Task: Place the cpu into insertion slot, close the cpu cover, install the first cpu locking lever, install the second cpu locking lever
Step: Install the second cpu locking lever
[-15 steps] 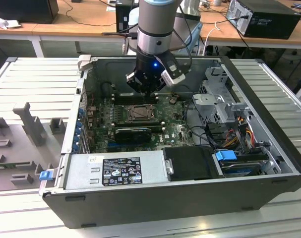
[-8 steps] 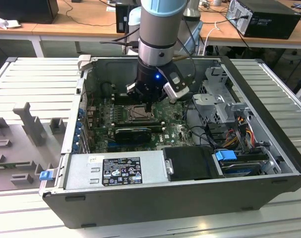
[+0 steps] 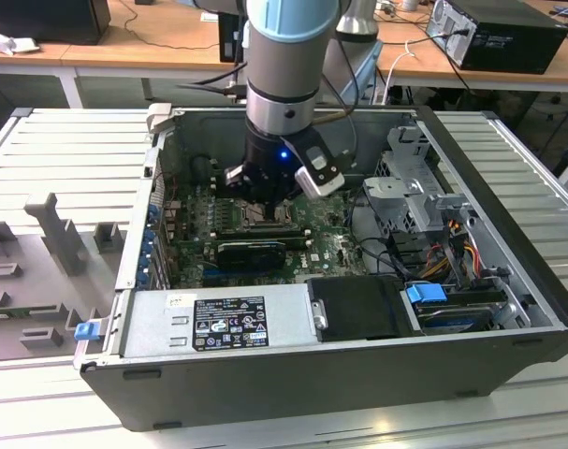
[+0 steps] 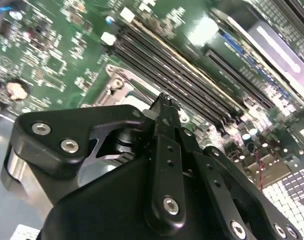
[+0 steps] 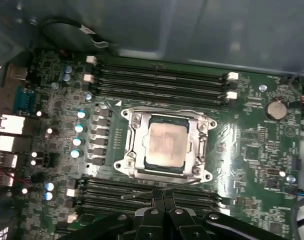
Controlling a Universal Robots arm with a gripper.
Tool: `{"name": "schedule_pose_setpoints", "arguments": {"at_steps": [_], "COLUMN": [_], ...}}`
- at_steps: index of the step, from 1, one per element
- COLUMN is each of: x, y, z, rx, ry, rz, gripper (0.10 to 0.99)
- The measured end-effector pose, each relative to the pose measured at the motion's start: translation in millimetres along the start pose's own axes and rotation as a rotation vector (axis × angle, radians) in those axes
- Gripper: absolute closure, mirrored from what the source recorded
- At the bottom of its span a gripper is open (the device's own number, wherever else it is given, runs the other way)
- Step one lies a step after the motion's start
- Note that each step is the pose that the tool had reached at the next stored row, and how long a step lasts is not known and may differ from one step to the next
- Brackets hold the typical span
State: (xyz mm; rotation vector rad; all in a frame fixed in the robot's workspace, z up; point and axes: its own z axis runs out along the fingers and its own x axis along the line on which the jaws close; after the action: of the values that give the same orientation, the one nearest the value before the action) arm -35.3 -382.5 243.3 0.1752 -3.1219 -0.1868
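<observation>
Silver cpu (image 5: 166, 145) sits in the insertion slot (image 5: 133, 150), cpu cover (image 5: 202, 145) down around it. Gripper (image 5: 163, 196) clenched, empty, hovering at the slot's 6 o'clock edge. Likely lever step; next move calls for fine alignment on the thin lever.

In the exterior view the arm (image 3: 288, 84) blocks our sight of the socket (image 3: 255, 213) (we glimpse just a sliver). In the second wrist view the claw (image 4: 164, 102) covers most of the socket. In the first wrist view the claw (image 5: 163, 194) is cut off at the edge.
</observation>
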Motion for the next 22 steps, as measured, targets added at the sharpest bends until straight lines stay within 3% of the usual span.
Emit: {"name": "schedule_pose_setpoints", "arguments": {"at_steps": [8,12,13,17,19,22], "x": [8.0,24.9,25.9,28.8,29.6,31.2], "y": [-0.6,-1.4,-3.6,-12.6,-16.7,-17.3], "z": [12.5,14.2,14.4,13.5,13.5,16.3], "rx": [-0.004,-0.082,-0.091,-0.108,-0.112,-0.114], "ry": [-0.0003,-0.0088,-0.0097,-0.0117,-0.0125,-0.0127], "rz": [0.0,-0.002,-0.004,-0.004,-0.002,-0.002], "gripper": [0.98,0.98,0.98,0.98,0.98,0.98]}}
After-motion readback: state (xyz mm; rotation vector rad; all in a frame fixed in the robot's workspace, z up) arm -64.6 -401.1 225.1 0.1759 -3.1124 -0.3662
